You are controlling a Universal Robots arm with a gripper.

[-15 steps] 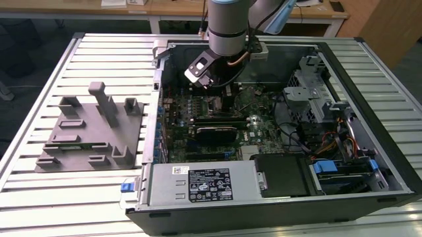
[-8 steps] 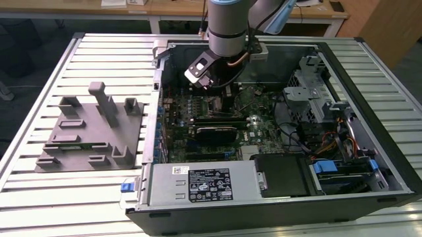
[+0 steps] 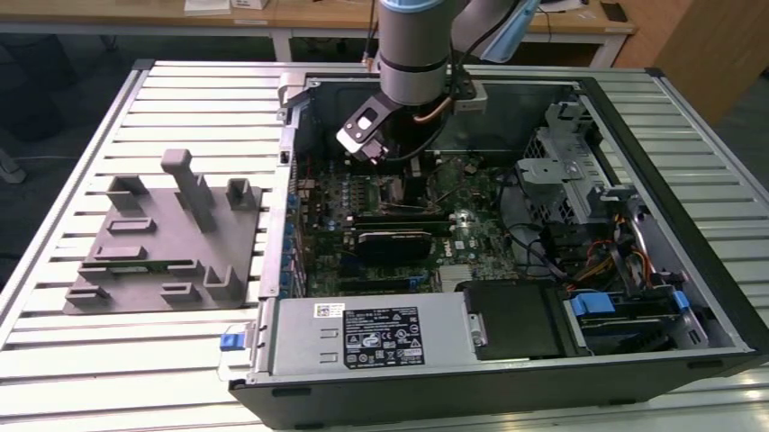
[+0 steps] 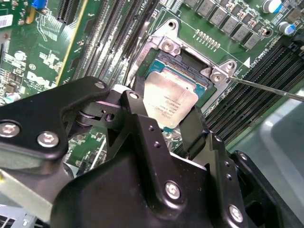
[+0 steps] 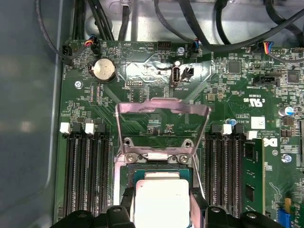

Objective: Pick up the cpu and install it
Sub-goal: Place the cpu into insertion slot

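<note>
The open computer case lies on the slatted metal surface and takes up the middle and right of the exterior view. Inside it are the green motherboard, a grey power supply along the lower edge, and a metal drive cage with cables toward the exterior view's right. The arm reaches down from the upper middle of that frame into the case. In both wrist views the hand is clenched on the cpu, its two black fingers pressed against opposite edges of the silver square. The cpu is right over the socket (whether it is fully seated I cannot tell), and the socket's metal bracket stands swung up and open. Black memory slots flank the socket, and a green memory stick sits in one of them. At the exterior view's left, a grey fixture tray lies on the surface beside the case.
</note>
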